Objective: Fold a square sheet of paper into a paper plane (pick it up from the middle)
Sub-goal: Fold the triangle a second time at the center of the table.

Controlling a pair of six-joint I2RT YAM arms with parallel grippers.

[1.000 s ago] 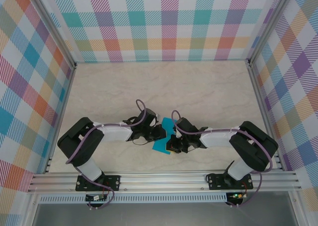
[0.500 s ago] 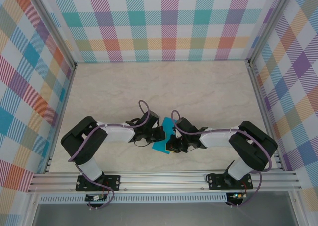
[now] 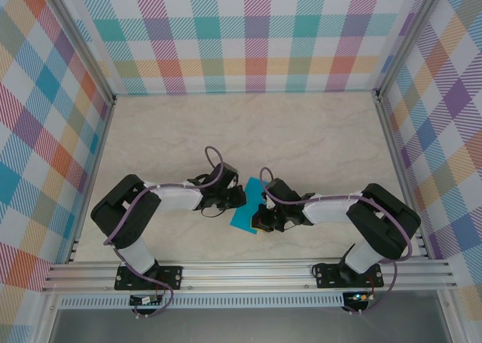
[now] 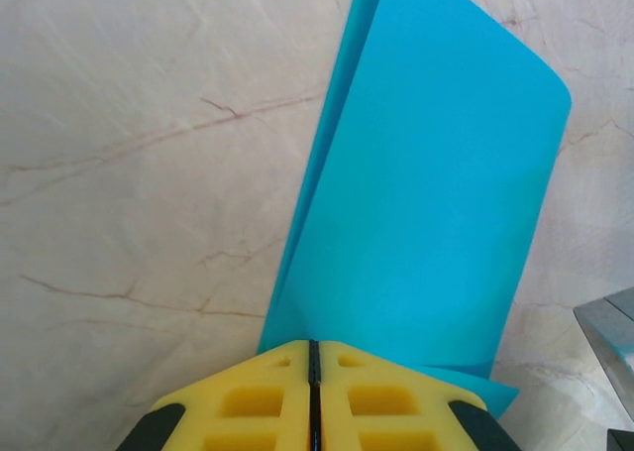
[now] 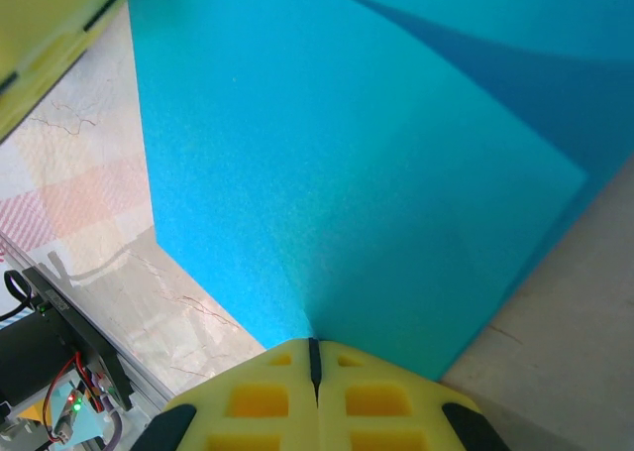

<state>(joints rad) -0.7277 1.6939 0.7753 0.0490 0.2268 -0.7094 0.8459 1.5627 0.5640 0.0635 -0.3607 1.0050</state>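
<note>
Left arm reaches in from the left, left gripper (image 3: 235, 200) low over the marble table (image 3: 316, 132) at near-centre. On the left wrist cam its yellow fingers (image 4: 253, 403) are pressed together, no gap, with the near edge of the paper sheet (image 4: 426, 203) running under the tips, so it's only pressing on the paper. The sheet is teal and doubled over: 2 layers show there, the top one bowing up and away from the tips, with a second edge peeking out along the left side and at the lower right corner. From above, the paper sheet (image 3: 245, 213) sits between the 2 grippers, near the front of the table, partly covered by both. Right arm comes in from the right, right gripper (image 3: 260, 219) at the sheet's right edge. On the right wrist cam its fingers (image 5: 381, 403) are also closed flat, the teal sheet (image 5: 327, 154) feeding straight into the seam, a crease line fanning out from the tips, so it's pinching the paper.
</note>
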